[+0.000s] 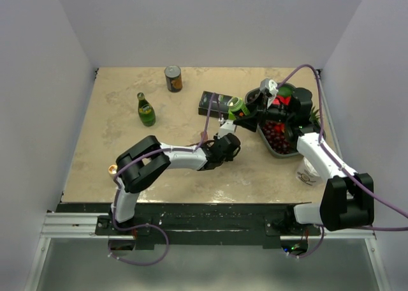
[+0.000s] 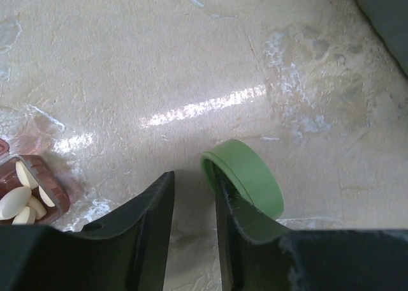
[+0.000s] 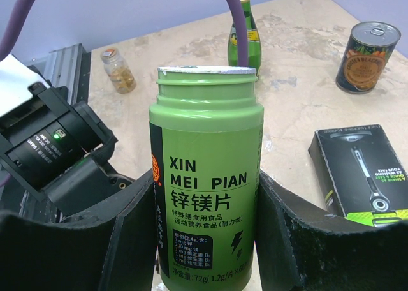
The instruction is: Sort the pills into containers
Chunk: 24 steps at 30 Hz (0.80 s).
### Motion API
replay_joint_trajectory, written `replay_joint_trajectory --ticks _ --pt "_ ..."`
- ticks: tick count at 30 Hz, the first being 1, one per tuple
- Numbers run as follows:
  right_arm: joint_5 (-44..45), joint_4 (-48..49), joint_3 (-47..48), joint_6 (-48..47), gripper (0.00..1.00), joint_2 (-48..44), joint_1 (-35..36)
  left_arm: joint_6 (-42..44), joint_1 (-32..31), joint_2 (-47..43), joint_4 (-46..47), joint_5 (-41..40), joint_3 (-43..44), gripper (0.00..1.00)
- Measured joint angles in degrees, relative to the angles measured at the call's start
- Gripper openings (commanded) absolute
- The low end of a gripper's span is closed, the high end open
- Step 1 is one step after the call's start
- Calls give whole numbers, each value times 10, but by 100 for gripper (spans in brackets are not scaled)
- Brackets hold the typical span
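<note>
My right gripper (image 3: 205, 176) is shut on an upright green pill bottle (image 3: 207, 176). Its mouth is uncapped and it is held above the table, next to the fruit tray in the top view (image 1: 237, 104). Its green cap (image 2: 245, 176) lies just beyond the right finger of my left gripper (image 2: 194, 176). That gripper's jaws stand a narrow gap apart, low over the table, and only bare table shows between them. One end of the maroon containers strip (image 2: 54, 198) shows at the lower left of the left wrist view. Several white oval pills (image 2: 16, 201) lie in its end compartment.
A green glass bottle (image 1: 146, 110), a tin can (image 1: 173, 78) and a black-and-lime box (image 1: 213, 103) stand at the back. A dark tray of fruit (image 1: 273, 148) sits at the right. A small jar (image 1: 113, 170) is at the left edge and a white cup (image 1: 308, 173) at the right.
</note>
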Motion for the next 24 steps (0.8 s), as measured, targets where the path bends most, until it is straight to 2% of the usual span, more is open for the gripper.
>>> replay_joint_trajectory --ticks 12,19,22,24 --pt "0 0 0 1 2 0 0 43 0 -30 48 45 -53 43" --pt "0 0 0 1 2 0 -1 47 3 -87 76 75 -125 45" --pt "0 0 0 1 2 0 -1 60 9 -116 102 103 -160 50" --pt "0 0 0 1 2 0 -1 71 14 -139 132 130 -191 58"
